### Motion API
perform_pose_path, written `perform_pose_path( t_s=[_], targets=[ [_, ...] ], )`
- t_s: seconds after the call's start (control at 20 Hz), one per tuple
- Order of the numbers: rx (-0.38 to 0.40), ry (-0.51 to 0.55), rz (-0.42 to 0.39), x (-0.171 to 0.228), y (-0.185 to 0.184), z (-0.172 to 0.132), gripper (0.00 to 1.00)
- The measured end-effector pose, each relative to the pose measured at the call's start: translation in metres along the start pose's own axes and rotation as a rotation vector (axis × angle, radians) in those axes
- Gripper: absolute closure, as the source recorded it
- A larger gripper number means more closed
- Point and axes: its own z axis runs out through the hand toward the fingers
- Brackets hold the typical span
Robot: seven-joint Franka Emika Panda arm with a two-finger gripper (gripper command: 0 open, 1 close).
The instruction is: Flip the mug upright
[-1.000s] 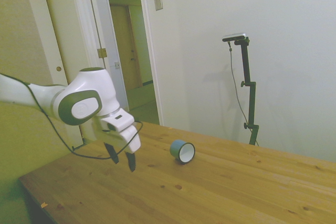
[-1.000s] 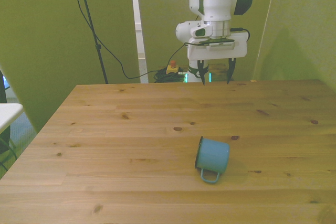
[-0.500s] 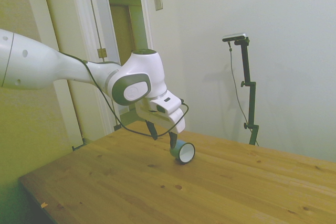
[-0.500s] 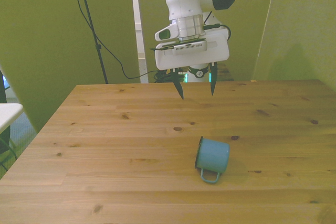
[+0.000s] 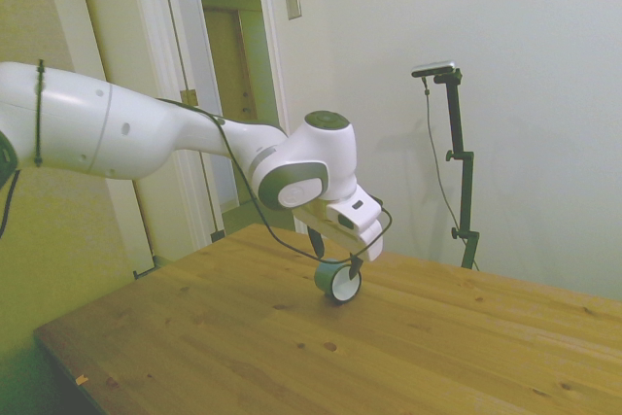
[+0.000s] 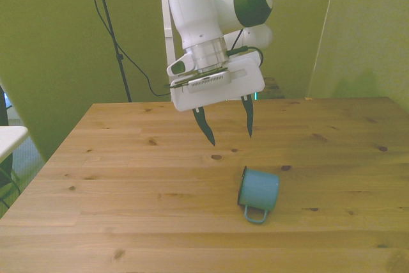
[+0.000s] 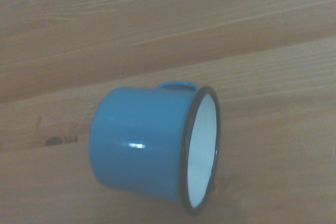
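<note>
The light-blue mug (image 6: 259, 191) lies on its side on the wooden table (image 6: 128, 177), its loop handle toward the table's near edge in the front view. Its white inside and dark rim face the side camera, mug (image 5: 339, 281). The wrist view shows the mug (image 7: 152, 148) close up, on its side, rim and handle visible. My gripper (image 6: 227, 126) hangs open above the table, a little beyond the mug and toward the front view's left, with nothing between its fingers. In the side view the gripper (image 5: 333, 252) is just above the mug and partly hides it.
A doorway (image 5: 233, 94) stands behind the table in the side view. Cables (image 6: 128, 55) hang behind the table's far edge in the front view. A white surface's corner (image 6: 9, 137) shows at the front view's left edge.
The arm has reached out from the table's far edge toward the mug, and the open gripper has come lower and closer to it. The mug has not moved.
</note>
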Motion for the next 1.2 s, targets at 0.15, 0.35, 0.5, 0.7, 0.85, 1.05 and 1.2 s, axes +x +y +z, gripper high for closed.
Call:
perform_pose_path(
  t_s=[0.15, 0.35, 0.5, 0.7, 0.85, 1.05, 1.2],
  targets=[
    [0.053, -0.049, 0.005, 0.010, -0.014, 0.020, 0.00],
    [0.102, -0.108, 0.013, 0.018, -0.026, 0.035, 0.00],
    [0.107, -0.136, 0.028, 0.027, -0.020, 0.050, 0.00],
    [0.131, -0.181, 0.036, 0.030, -0.019, 0.073, 0.00],
    [0.161, -0.228, 0.034, 0.027, -0.024, 0.084, 0.00],
    [0.197, -0.278, 0.038, 0.029, -0.024, 0.089, 0.00],
    [0.225, -0.304, 0.037, 0.030, -0.022, 0.096, 0.00]
  ],
)
